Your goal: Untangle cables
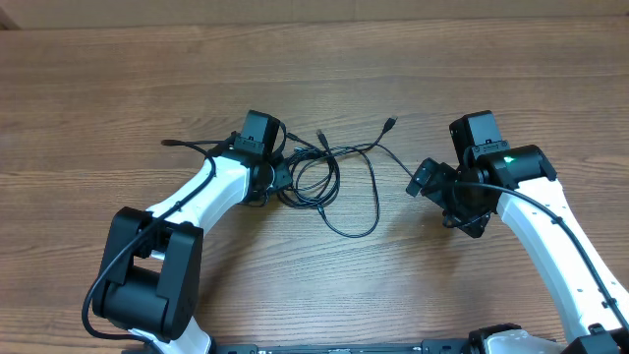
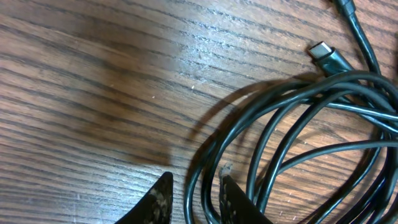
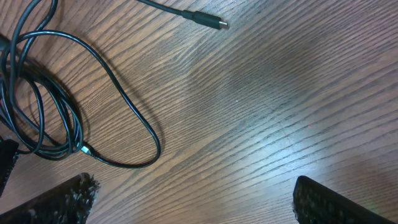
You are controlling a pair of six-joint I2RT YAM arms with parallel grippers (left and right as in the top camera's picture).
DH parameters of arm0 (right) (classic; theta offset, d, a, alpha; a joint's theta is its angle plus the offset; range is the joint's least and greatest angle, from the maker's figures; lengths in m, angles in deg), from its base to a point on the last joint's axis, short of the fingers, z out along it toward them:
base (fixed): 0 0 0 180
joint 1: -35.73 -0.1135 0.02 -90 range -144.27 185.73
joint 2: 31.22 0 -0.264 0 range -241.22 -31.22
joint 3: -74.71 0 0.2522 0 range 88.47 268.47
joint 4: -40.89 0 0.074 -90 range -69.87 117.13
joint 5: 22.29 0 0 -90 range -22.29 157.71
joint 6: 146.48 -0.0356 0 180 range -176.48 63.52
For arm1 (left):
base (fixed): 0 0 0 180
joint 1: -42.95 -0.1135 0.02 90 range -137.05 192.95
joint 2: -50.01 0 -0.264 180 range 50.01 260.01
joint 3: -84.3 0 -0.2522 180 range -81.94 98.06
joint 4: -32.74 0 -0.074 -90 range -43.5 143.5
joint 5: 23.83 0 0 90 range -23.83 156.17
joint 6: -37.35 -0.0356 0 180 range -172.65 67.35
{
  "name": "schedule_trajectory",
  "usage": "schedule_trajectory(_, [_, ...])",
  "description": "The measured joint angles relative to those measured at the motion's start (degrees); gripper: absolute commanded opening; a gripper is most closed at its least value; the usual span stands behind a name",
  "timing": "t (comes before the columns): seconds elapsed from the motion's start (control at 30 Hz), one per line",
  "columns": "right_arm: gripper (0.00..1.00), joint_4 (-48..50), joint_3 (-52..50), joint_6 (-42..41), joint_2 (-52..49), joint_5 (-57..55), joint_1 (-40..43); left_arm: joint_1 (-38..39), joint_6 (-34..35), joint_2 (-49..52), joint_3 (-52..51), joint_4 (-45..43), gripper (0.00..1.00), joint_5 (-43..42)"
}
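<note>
Wooden table [image 1: 118,88], no writing readable anywhere. Tangled cables [image 1: 329,177] mid-table, looped. Right gripper [image 3: 193,193] hovering over bare wood, jaws wide apart. Left gripper [image 2: 194,196] low, narrow jaws straddling cable strands, grip unclear.

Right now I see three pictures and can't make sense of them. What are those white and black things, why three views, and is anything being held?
Those are two robot arms at a wooden table. The top picture looks down from above; the other two come from small cameras on each arm's wrist, so you see its own fingers at the bottom edge.

On the table lies a tangle of thin black cables, with small plug ends sticking out.

The left gripper sits at the tangle; its two fingers stand close on either side of two cable strands, though I can't tell if they pinch them yet. The right gripper is wide open over bare wood, holding nothing, beside the cable's loop.
</note>
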Motion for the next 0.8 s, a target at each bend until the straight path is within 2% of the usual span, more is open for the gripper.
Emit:
schedule_trajectory(0.17, [1.00,-0.7,0.0,0.0,0.0,0.0,0.0,0.0,0.0,0.0,0.0,-0.4,0.20,0.0])
schedule_trajectory(0.53, [1.00,-0.8,0.0,0.0,0.0,0.0,0.0,0.0,0.0,2.1,0.0,-0.8,0.21,-0.1])
schedule_trajectory(0.7, [1.00,-0.8,0.0,0.0,0.0,0.0,0.0,0.0,0.1,2.1,0.0,-0.8,0.06,-0.5])
schedule_trajectory(0.8, [0.97,-0.7,0.0,0.0,0.0,0.0,0.0,0.0,0.2,2.1,0.0,-1.0,0.05,-0.7])
